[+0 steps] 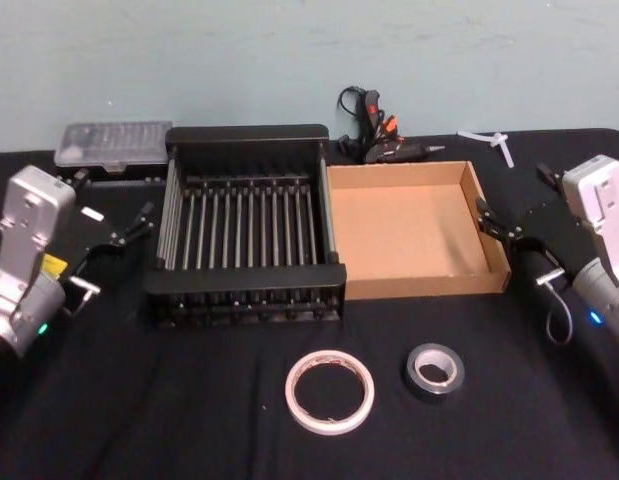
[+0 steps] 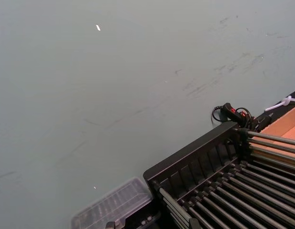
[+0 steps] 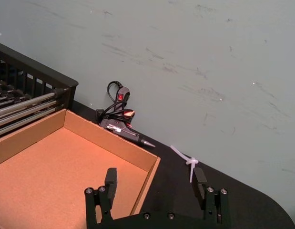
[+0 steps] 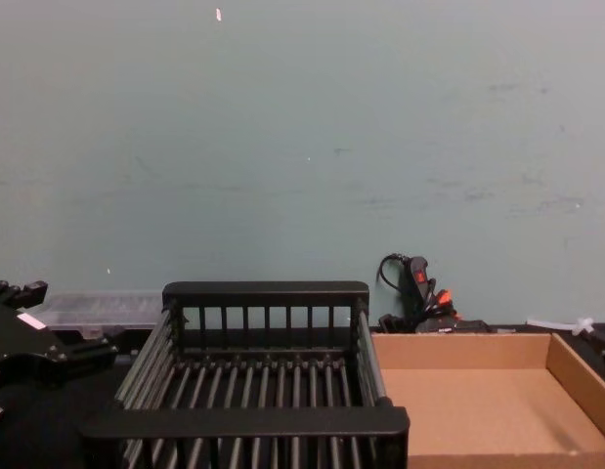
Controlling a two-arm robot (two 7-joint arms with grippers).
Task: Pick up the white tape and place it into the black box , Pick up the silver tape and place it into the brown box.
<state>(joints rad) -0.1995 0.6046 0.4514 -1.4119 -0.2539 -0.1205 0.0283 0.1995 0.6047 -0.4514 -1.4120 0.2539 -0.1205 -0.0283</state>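
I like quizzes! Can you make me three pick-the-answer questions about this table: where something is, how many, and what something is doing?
1. Where is the white tape?
A. in the black box
B. on the table in front of the black box
C. in the right end effector

2. How many tape rolls lie on the table?
A. one
B. two
C. four

3. What is in the brown box?
A. nothing yet
B. the silver tape
C. a glue gun

Answers: B, the white ring lies on the black cloth near the robot. B, the white tape and the silver tape. A, its cardboard floor is bare.
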